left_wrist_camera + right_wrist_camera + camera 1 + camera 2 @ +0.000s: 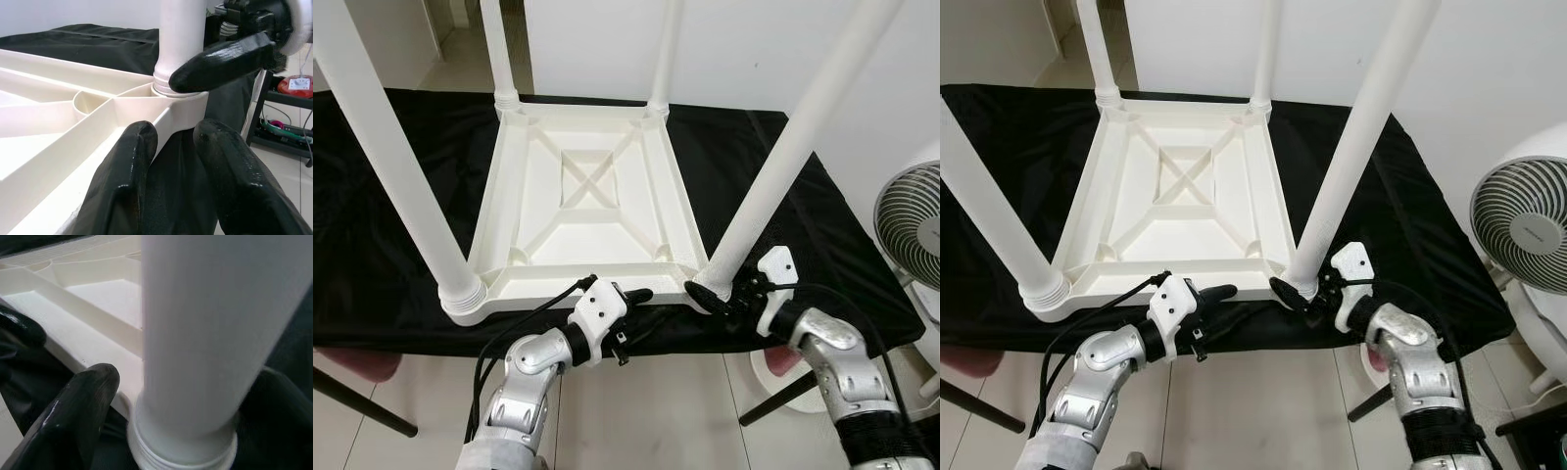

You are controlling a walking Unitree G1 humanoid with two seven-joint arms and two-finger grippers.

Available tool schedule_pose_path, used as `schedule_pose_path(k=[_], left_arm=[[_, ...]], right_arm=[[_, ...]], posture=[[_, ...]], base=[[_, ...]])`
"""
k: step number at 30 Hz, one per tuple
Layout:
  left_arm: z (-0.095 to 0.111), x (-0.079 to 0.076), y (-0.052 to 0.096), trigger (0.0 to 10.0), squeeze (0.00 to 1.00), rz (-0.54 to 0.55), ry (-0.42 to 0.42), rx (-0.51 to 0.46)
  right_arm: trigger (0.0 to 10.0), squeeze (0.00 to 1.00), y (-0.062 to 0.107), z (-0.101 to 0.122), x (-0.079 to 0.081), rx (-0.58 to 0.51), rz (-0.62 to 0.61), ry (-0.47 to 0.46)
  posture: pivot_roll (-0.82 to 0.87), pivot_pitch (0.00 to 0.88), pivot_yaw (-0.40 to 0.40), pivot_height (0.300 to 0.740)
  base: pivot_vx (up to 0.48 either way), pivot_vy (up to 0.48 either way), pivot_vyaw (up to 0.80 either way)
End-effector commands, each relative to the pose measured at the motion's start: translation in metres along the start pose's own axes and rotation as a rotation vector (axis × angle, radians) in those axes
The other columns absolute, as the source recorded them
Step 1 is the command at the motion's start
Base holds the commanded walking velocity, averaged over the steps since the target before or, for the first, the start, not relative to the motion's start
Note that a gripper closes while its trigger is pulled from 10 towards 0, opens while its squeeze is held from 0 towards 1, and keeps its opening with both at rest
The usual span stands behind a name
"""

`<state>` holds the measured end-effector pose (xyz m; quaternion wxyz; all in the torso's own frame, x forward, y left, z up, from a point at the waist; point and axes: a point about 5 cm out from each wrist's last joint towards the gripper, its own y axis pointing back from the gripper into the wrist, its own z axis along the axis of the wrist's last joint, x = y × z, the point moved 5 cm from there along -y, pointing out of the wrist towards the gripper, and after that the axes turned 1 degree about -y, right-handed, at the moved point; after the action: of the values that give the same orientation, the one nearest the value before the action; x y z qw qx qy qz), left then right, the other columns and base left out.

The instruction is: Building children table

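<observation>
A white plastic children's table (597, 279) lies upside down on a black cloth (391, 284), its legs pointing up. My right gripper (720, 294) is open around the base of the near right leg (773, 166), one finger (78, 416) in front of the collar and the other behind it. My left gripper (636, 294) sits at the table's front rim just left of that corner. Its fingers (122, 186) are slightly apart with nothing between them. The same leg (181, 44) and a right finger (220, 58) appear in the left wrist view.
The near left leg (391, 166) rises steeply on the left, and two far legs (499, 49) stand at the back. A white fan (911, 220) stands on the floor to the right. A dark red stool (357, 364) sits under the cloth's left edge.
</observation>
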<state>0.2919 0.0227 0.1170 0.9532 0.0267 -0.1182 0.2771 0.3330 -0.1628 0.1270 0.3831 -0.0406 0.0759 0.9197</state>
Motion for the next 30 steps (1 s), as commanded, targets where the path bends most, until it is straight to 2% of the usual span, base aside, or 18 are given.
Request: schedule_pose_path(k=[1,2,3,5,6,7,8,9,21,22,23,24,25,27,30], left_arm=[[-0.002,0.017,0.001,10.0,0.0,0.168,-0.005,0.018],[-0.002,0.017,0.001,10.0,0.0,0.168,-0.005,0.018],[-0.002,0.017,0.001,10.0,0.0,0.167,-0.006,0.018],[-0.002,0.017,0.001,10.0,0.0,0.167,-0.006,0.018],[-0.001,0.018,0.002,10.0,0.0,0.168,-0.007,0.019],[-0.001,0.019,0.002,10.0,0.0,0.168,-0.008,0.019],[-0.001,0.019,0.002,10.0,0.0,0.168,-0.008,0.019],[-0.001,0.019,0.002,10.0,0.0,0.169,-0.01,0.02],[0.0,0.019,0.0,10.0,0.0,0.162,-0.01,0.015],[0.0,0.018,0.0,10.0,0.0,0.161,-0.008,0.014],[0.0,0.018,0.0,10.0,0.0,0.161,-0.008,0.014],[0.0,0.017,0.0,10.0,0.0,0.162,-0.005,0.014],[0.0,0.017,0.0,10.0,0.0,0.162,-0.005,0.014],[-0.001,0.015,0.0,10.0,0.0,0.163,0.001,0.014],[-0.001,0.013,0.0,10.0,0.0,0.16,0.003,0.015]], right_arm=[[9.9,0.0,0.002,-0.008,-0.002,0.048,0.045,-0.004],[9.9,0.0,0.002,-0.008,-0.002,0.048,0.045,-0.004],[8.2,0.0,0.002,-0.009,-0.003,0.059,0.063,-0.005],[8.2,0.0,0.002,-0.009,-0.003,0.059,0.063,-0.005],[4.6,0.0,0.003,-0.008,-0.005,0.06,0.078,-0.002],[2.1,0.0,0.004,-0.007,-0.007,0.059,0.091,-0.003],[2.1,0.0,0.004,-0.007,-0.007,0.059,0.091,-0.003],[0.0,0.0,0.005,-0.006,-0.009,0.055,0.102,-0.004],[0.0,0.0,0.007,-0.001,-0.011,0.049,0.109,0.03],[0.0,0.0,0.004,-0.005,-0.015,0.061,0.022,0.022],[0.0,0.0,0.004,-0.005,-0.015,0.061,0.022,0.022],[0.0,0.0,0.002,-0.009,-0.016,0.062,-0.055,0.009],[0.0,0.0,0.002,-0.009,-0.016,0.062,-0.055,0.009],[0.0,0.0,-0.001,-0.015,-0.012,0.046,-0.169,-0.049],[0.0,0.0,-0.003,-0.017,-0.008,0.036,-0.197,-0.074]], posture=[[0.09,0.032,-0.026,0.74],[0.09,0.032,-0.026,0.74],[0.09,0.032,-0.026,0.74],[0.09,0.032,-0.026,0.74],[0.09,0.032,-0.024,0.74],[0.09,0.031,-0.023,0.74],[0.09,0.031,-0.023,0.74],[0.09,0.03,-0.021,0.74],[0.08,0.039,-0.021,0.74],[0.08,0.047,-0.028,0.74],[0.08,0.047,-0.028,0.74],[0.08,0.047,-0.028,0.74],[0.08,0.047,-0.028,0.74],[0.08,0.059,-0.028,0.74],[0.08,0.059,-0.028,0.74]], base=[[0.0,0.0,0.0],[0.0,0.0,0.0],[0.0,0.0,0.0],[0.0,0.0,0.0],[0.0,0.0,0.0],[0.0,0.0,0.0],[0.0,0.0,0.0],[0.0,0.0,0.0],[0.0,0.0,0.0],[0.0,0.0,0.0],[0.0,0.0,0.0],[0.0,0.0,0.0],[0.0,0.0,0.0],[0.0,0.0,0.0],[0.0,0.0,0.0]])
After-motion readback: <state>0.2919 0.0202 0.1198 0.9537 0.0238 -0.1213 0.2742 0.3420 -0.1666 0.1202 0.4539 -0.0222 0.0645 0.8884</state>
